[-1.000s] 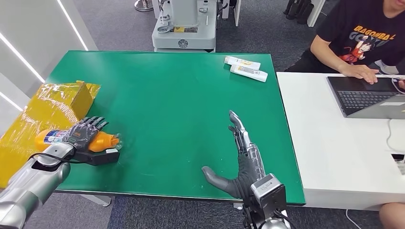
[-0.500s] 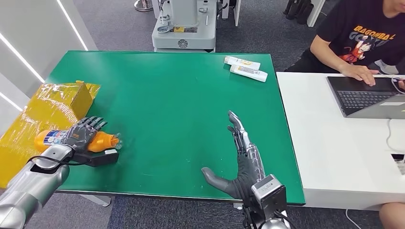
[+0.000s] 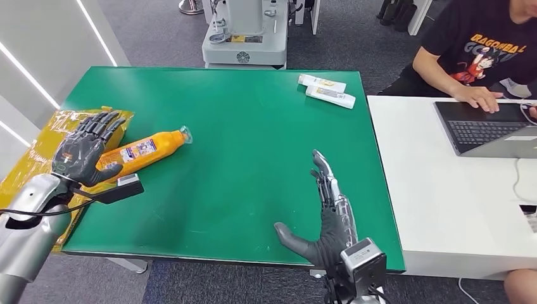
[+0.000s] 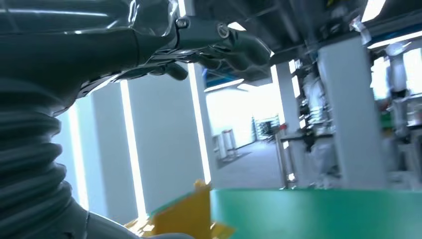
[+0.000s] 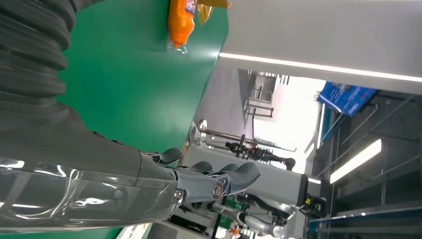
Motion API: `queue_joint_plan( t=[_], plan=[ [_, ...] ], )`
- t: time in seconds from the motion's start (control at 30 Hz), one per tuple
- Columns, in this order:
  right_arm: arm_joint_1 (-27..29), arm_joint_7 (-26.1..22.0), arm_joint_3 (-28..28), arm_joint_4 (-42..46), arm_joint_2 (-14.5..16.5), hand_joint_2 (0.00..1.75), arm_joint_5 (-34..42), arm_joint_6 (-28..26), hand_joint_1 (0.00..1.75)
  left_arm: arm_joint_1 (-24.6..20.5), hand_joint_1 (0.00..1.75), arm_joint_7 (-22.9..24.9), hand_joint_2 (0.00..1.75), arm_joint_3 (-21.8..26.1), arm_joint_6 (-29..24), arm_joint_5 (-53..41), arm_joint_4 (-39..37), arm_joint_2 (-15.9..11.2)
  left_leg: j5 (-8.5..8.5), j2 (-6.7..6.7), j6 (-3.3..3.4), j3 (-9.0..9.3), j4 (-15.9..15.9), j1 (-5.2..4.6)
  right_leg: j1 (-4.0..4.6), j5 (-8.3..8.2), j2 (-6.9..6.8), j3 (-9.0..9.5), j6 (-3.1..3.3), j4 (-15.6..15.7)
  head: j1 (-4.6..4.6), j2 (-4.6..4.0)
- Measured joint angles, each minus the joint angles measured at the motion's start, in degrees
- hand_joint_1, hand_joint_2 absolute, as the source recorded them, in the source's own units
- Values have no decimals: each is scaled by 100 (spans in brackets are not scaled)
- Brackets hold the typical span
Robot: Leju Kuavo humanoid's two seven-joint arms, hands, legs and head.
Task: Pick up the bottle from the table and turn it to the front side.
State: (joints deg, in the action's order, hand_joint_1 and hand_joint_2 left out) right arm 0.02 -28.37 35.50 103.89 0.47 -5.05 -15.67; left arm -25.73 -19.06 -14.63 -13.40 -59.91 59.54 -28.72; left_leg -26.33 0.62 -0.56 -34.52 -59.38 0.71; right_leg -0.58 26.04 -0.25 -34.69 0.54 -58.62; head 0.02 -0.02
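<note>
Bottle [image 3: 140, 152]: one orange bottle with a printed label facing up, lying on its side near the left edge of the green surface [image 3: 240, 126], cap end pointing toward the far right. Judged from its pose, the label side now shows, so the turning step appears done or nearly so; what is left is at most a clean withdrawal of the hand.

Near edge: right hand [image 3: 323, 215], one, poised above the surface close to the near edge with its fingers [image 3: 322, 171] stretched out straight, thumb spread, grasping nothing.

Left edge: left hand [image 3: 85, 152], one, raised just beside the base end of the bottle, fingers [image 3: 101, 123] spread apart. Whether the thumb touches the bottle cannot be told; the hand does not enclose it, so it reads as released.

Behind the left hand: one yellow wrapped box [image 3: 63, 139] at the left edge, with the bottle's base just beside it.

Far right corner: two white tubes [image 3: 326, 90], side by side.

Beyond the right edge: one white desk [image 3: 437, 209] carrying one laptop [image 3: 487, 130], with one person [image 3: 487, 50] seated at it, a hand on the keyboard.
</note>
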Motion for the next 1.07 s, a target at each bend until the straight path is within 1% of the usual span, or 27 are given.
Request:
queue_joint_plan(
  t=[0.13, 0.2, 0.23, 0.3, 0.33, 0.37, 0.4, 0.5, 0.57, 0.63, 0.67, 0.7, 0.73, 0.77, 0.87, 0.93, 0.97, 1.03, 1.07],
  plan=[
    [96, -34, -40, 72, -8, 175, -38, -43, 0, -10, 0, -139, 175, 52, 922, 430, 420, -157, 1, 3, -1, 2, 0, 0, 0, -1, 2, 1, 0, -1, -1, -1],
    [136, -76, -58, 94, -19, 175, -28, -39, 0, -43, 0, -211, 175, 60, 1480, 914, 523, -276, 1, 5, -1, 3, 0, 2, 1, -1, 4, 1, 1, -3, -1, -1],
    [156, -113, -67, 104, -30, 175, -11, -31, 0, -81, 0, -263, 175, 58, 1967, 1355, 563, -384, 1, 9, -2, 3, 0, 4, 4, -2, 8, -1, 2, -3, -1, -1],
    [210, -191, -91, 131, -66, 175, 19, 1, 0, -191, 0, -427, 175, 47, 3206, 2400, 656, -705, 1, 17, -2, 3, 0, 8, 9, -4, 15, -4, 5, -3, -1, -1],
    [238, -214, -103, 144, -84, 175, 26, 24, 0, -240, 0, -508, 175, 46, 3652, 2780, 716, -852, 1, 18, -2, 3, 0, 8, 10, -4, 17, -5, 6, -3, -1, -1],
    [259, -225, -114, 159, -98, 175, 26, 47, 0, -274, 0, -572, 175, 46, 3888, 3032, 787, -979, 1, 17, -2, 3, 0, 8, 10, -4, 17, -6, 6, -3, -1, -1],
    [270, -227, -122, 174, -107, 175, 25, 67, 0, -291, 0, -608, 175, 46, 3945, 3168, 860, -1072, 1, 16, -2, 2, 0, 7, 9, -3, 16, -5, 6, -3, -1, -1],
    [280, -222, -128, 213, -115, 175, 24, 98, 0, -294, 0, -611, 175, 46, 3838, 3294, 1037, -1240, 0, 16, -4, 1, 1, 8, 9, -2, 16, -5, 6, -2, 0, -1],
    [284, -213, -131, 226, -119, 175, 20, 108, 0, -291, 0, -621, 175, 46, 3780, 3351, 1113, -1297, 0, 16, -4, 2, 1, 8, 9, -2, 16, -5, 6, -1, -1, -1],
    [287, -181, -137, 242, -120, 175, -24, 129, 0, -252, 0, -757, 175, 75, 3506, 3534, 1195, -1272, 0, 14, -4, 3, 0, 5, 8, -2, 14, -5, 6, 0, -1, -1],
    [287, -154, -143, 255, -120, 175, -62, 142, 0, -206, 0, -874, 175, 128, 3229, 3697, 1253, -1189, 0, 12, -4, 4, 0, 3, 6, -2, 12, -4, 5, 1, -1, 0],
    [285, -122, -149, 269, -119, 175, -106, 151, 0, -138, 0, -1002, 175, 215, 2862, 3926, 1335, -1036, 0, 8, -4, 5, 0, -1, 3, -2, 8, -1, 5, 2, 0, 0],
    [280, -94, -154, 282, -120, 175, -144, 147, 0, -45, 0, -1120, 175, 337, 2450, 4249, 1449, -790, 0, 4, -3, 5, 0, -4, -2, -2, 4, 2, 4, 3, -1, 0],
    [272, -73, -157, 292, -120, 175, -170, 127, 0, 76, 0, -1211, 175, 468, 2054, 4653, 1592, -503, -1, 2, -2, 7, 0, -8, -7, -2, 2, 5, 3, 4, 1, 0],
    [227, -52, -157, 295, -121, 175, -183, -17, 0, 641, 0, -1312, 175, 726, 1075, 6379, 2259, 573, -9, 8, 9, 13, -1, -21, -19, -2, 5, 13, -2, 9, -1, -1],
    [192, -52, -157, 285, -121, 175, -162, -128, 0, 1049, 0, -1305, 175, 678, 620, 7277, 2732, 1228, -13, 13, 16, 11, -1, -22, -21, -5, 8, 14, -7, 19, 0, -1],
    [178, -54, -157, 279, -121, 175, -154, -168, 0, 1211, 0, -1305, 175, 615, 450, 7493, 2927, 1479, -13, 11, 17, 8, -2, -21, -20, -7, 8, 14, -11, 23, 1, -1],
    [159, -56, -157, 269, -121, 175, -146, -217, 0, 1429, 0, -1309, 175, 493, 246, 7673, 3228, 1827, -14, 4, 18, 3, -2, -18, -19, -7, 5, 15, -19, 28, 1, -1],
    [155, -57, -157, 267, -121, 175, -144, -225, 0, 1471, 0, -1310, 175, 467, 215, 7706, 3295, 1901, -14, 2, 18, 1, -2, -18, -19, -6, 3, 15, -20, 28, 1, -1]
  ],
)
